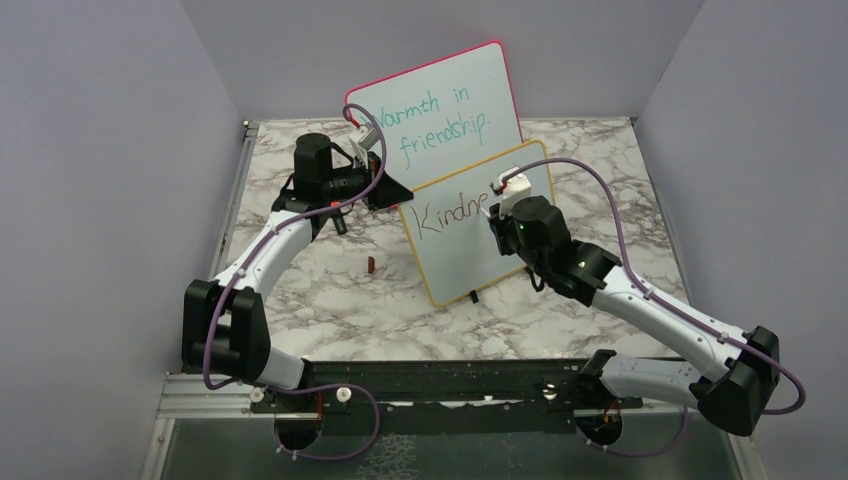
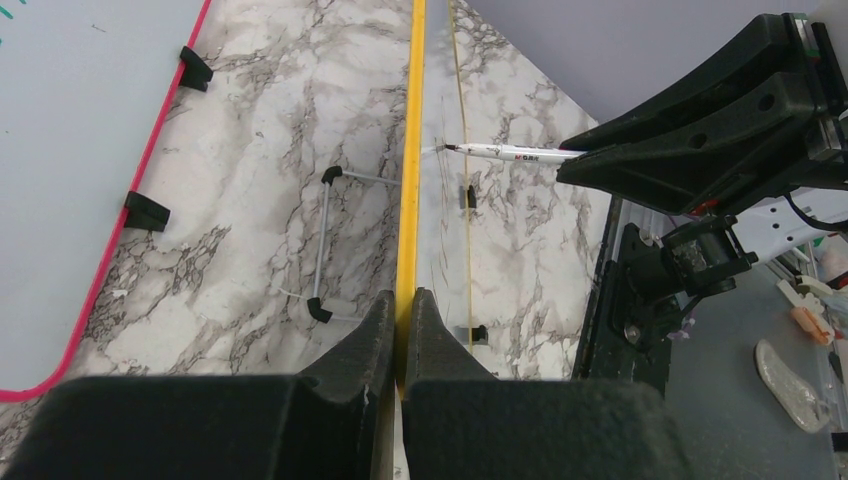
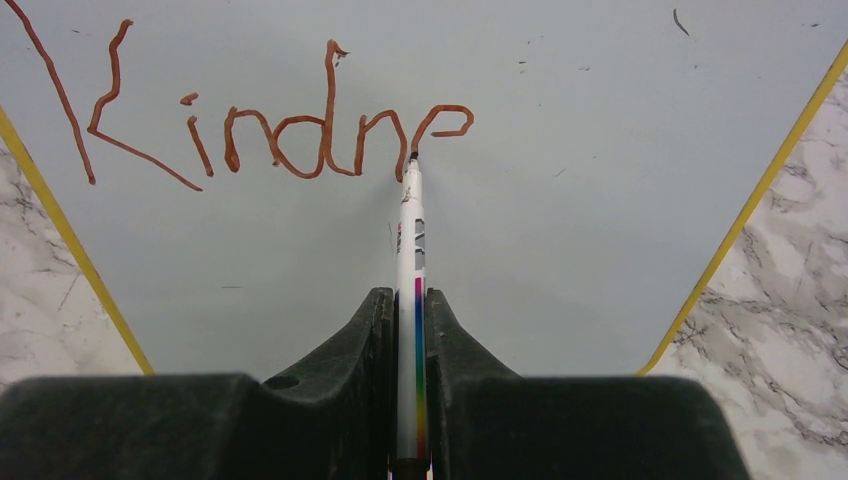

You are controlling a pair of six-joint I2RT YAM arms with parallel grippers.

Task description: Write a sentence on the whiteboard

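The right wrist view shows the sentence (image 3: 280,140) plainly: glossy reddish-brown strokes reading "Kindne", with the marker (image 3: 410,220) tip touching the last letter. The right gripper (image 3: 410,302) has its jaws pinching the slim white barrel, which carries a rainbow stripe. The left wrist view sees the whiteboard (image 2: 409,150) edge-on, its thin yellow frame pinched between the jaws of the left gripper (image 2: 402,302). From above, the whiteboard stands tilted mid-worktop (image 1: 320,290) on veined marble pattern, in front of a pink-framed board (image 1: 440,95) with teal writing. A small red piece (image 1: 371,264) lies just left of it.
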